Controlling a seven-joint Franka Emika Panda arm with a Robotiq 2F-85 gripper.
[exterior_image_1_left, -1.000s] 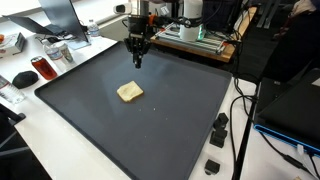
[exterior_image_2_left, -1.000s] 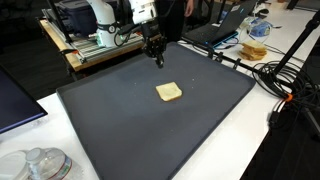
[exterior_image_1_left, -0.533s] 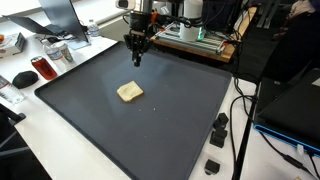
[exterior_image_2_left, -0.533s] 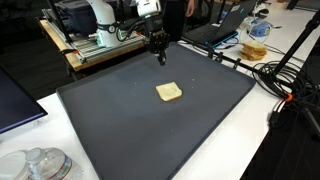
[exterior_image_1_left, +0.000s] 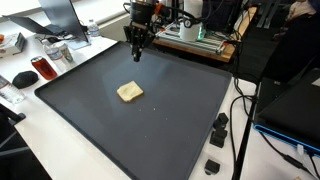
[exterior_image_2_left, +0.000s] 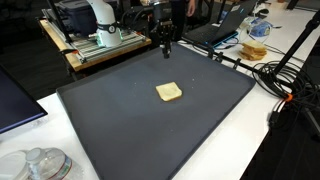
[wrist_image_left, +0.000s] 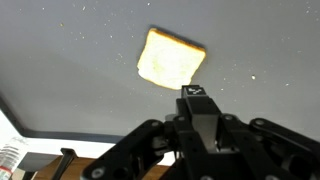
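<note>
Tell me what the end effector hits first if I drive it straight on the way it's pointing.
Probably the bare dark mat near its far edge. The end effector points down, and the bread slice lies apart, toward the mat's middle. Depth is unclear.

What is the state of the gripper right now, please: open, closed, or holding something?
Gripper: holding a dark block-like object; it hangs above the dark mat, apart from the bread slice.
</note>
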